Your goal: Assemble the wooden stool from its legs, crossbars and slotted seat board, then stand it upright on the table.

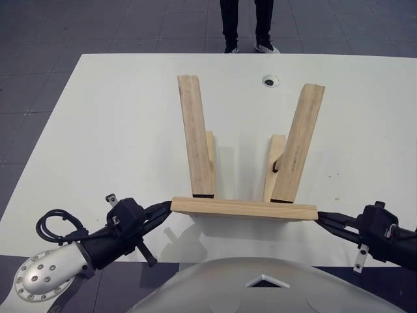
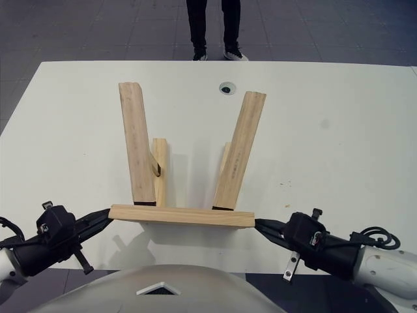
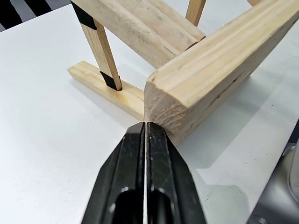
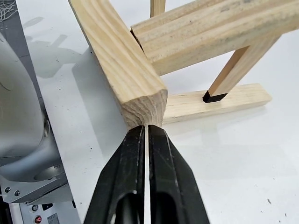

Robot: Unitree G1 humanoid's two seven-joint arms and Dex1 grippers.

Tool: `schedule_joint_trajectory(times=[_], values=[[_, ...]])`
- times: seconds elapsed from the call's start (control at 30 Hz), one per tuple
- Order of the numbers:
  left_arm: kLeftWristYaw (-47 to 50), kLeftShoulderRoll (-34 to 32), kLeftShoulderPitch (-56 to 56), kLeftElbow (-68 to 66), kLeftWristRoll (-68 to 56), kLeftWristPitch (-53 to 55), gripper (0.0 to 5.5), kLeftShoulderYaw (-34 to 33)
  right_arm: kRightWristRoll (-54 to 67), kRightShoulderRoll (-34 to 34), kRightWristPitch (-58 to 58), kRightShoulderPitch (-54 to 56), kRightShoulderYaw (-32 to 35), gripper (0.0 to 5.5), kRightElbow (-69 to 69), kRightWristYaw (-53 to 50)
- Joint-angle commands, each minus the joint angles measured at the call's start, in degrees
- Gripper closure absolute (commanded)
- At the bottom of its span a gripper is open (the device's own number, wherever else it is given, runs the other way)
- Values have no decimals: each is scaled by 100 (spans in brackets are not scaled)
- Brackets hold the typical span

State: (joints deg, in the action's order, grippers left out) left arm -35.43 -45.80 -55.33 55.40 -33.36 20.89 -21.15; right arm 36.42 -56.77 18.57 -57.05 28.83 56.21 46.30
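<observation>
Nearest the robot, the slotted seat board [image 1: 244, 209] stands on its long edge by the front rim of the white table [image 1: 98, 130]. It is part of the assembled stool, which lies on its side with its legs pointing away from the robot.

At the board's left end, the left gripper [image 1: 168, 208] has its two black fingers pressed together. Their tips touch the end grain and grasp nothing. Just past that end, a lower leg [image 3: 105, 86] lies flat on the table, and a thin crossbar [image 3: 100, 51] with black ends rises from it to the left upper leg [image 1: 195, 134].

Farther right, the right upper leg [image 1: 298, 140] splays outward. A small round grommet [image 1: 270, 81] sits in the tabletop beyond and between the two upper legs.

At the board's right end, the right gripper [image 1: 320, 220] likewise has its fingers closed together, with the tips butted against the wood.
</observation>
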Motion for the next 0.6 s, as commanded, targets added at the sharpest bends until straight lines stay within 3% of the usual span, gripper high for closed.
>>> schedule_joint_trajectory(times=[0.03,0.17,0.6], values=[[-439,1,37,247,-81,-42,540,292,349,-190,-247,-2,-129,537,378,86],[-589,1,-99,189,142,-122,540,348,-13,-17,310,336,-115,537,177,19],[-874,138,193,-650,874,-384,540,57,-657,305,464,662,-349,537,-184,397]])
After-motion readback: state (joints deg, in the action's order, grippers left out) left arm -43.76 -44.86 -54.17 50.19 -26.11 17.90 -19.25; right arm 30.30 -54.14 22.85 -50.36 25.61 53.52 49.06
